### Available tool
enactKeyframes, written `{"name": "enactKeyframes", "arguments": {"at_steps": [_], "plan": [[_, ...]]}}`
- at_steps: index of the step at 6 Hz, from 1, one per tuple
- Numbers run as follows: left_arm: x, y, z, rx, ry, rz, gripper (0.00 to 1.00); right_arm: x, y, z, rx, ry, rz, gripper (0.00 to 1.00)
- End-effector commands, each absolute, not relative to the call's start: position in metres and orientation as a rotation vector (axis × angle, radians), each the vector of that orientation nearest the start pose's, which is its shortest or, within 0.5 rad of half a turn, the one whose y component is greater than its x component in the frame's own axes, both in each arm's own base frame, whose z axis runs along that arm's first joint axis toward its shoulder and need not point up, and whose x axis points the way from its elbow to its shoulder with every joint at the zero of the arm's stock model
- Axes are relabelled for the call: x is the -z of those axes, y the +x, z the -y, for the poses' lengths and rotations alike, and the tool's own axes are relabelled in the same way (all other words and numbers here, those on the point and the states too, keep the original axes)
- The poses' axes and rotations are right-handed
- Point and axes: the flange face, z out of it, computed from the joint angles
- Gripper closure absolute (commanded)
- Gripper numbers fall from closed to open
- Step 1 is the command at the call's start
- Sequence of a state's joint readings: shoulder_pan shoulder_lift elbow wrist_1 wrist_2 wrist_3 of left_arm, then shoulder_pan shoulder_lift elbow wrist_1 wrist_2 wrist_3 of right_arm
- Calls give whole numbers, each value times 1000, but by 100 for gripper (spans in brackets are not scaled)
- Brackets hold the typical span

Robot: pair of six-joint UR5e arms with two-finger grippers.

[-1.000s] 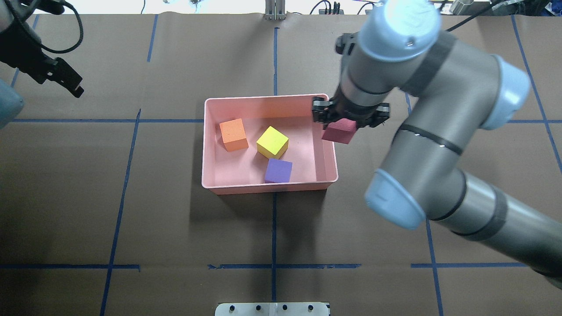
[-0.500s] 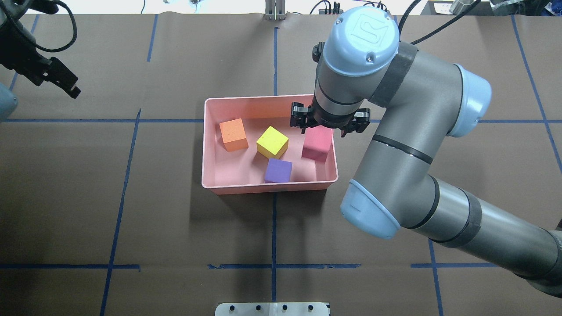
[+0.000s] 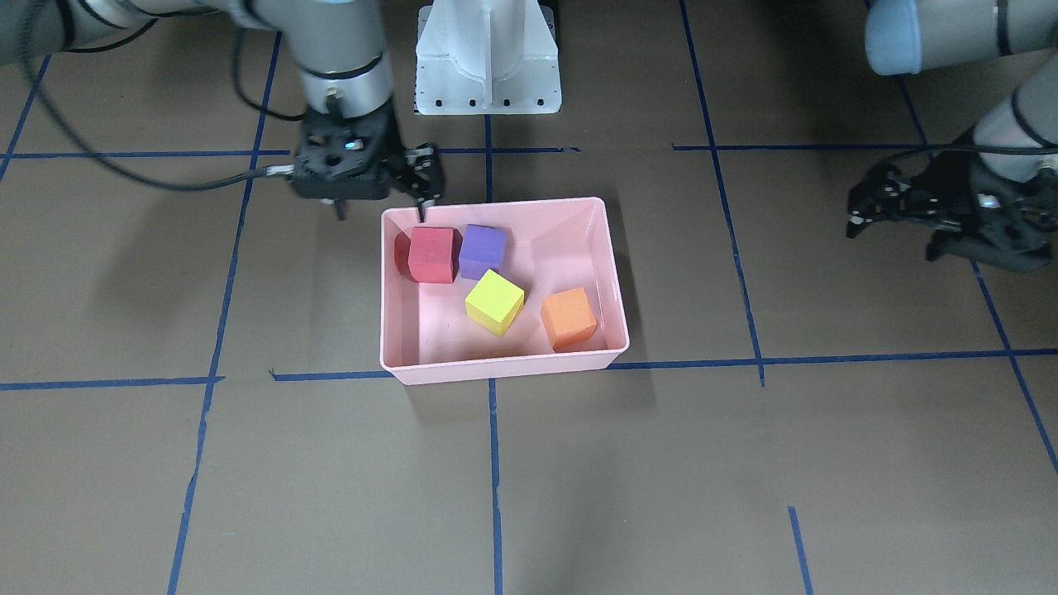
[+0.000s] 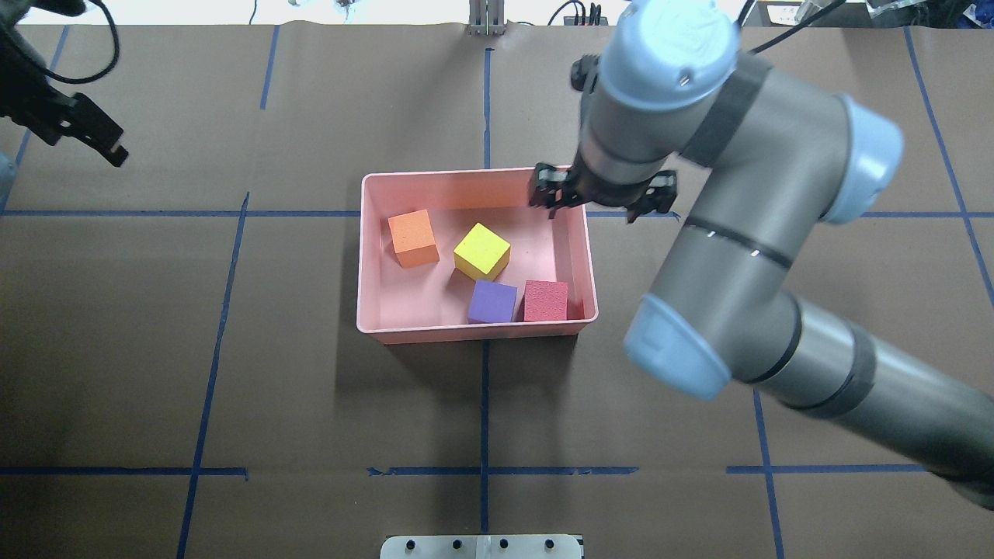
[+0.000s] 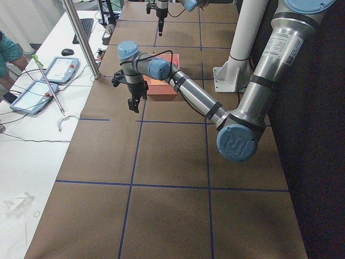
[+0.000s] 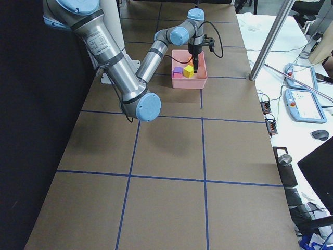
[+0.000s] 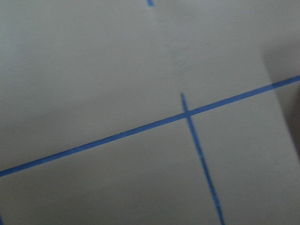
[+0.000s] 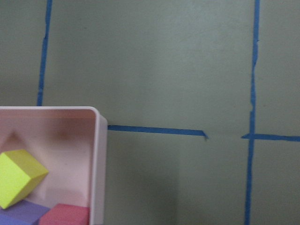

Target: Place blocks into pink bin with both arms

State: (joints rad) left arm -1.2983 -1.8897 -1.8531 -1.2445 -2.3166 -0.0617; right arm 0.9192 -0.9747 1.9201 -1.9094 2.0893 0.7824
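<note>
The pink bin (image 4: 373, 256) holds all the blocks. The orange block (image 4: 413, 238) lies near the far left corner and the yellow block (image 4: 481, 251) mid-bin. The purple block (image 4: 492, 302) and red block (image 4: 545, 301) sit side by side at the near right corner. My right gripper (image 4: 602, 203) hovers open and empty above the bin's far right corner; it also shows in the front-facing view (image 3: 376, 186). Its wrist view catches the bin's rim (image 8: 98, 164), the yellow block (image 8: 18, 176) and the red block (image 8: 65, 215). My left gripper (image 3: 897, 235) hangs open and empty far from the bin.
Brown paper with blue tape lines (image 4: 485, 101) covers the table. The white pedestal (image 3: 488, 58) stands at the robot's side of the table. My right arm's elbow (image 4: 675, 357) overhangs the table to the right of the bin. The left wrist view shows only bare paper.
The red block left my right gripper and now rests in the bin beside the purple one. The right gripper drew back toward the bin's far right corner. The left gripper drifted further left.
</note>
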Motion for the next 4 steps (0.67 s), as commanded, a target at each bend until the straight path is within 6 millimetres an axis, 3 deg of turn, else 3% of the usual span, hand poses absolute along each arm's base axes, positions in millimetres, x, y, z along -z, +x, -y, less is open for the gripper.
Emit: {"name": "enactKeyframes", "arguments": {"at_steps": [1, 2, 3, 4], "plan": [[-461, -10, 577, -331, 162, -745, 0, -316, -169, 543, 208, 147, 747, 0], [-514, -64, 573, -348, 154, -743, 0, -367, -101, 538, 250, 144, 770, 0], [-561, -105, 560, -358, 141, -747, 0, -432, -34, 515, 310, 149, 768, 0], [-592, -132, 536, -305, 117, -757, 0, -493, 16, 480, 348, 132, 748, 0]]}}
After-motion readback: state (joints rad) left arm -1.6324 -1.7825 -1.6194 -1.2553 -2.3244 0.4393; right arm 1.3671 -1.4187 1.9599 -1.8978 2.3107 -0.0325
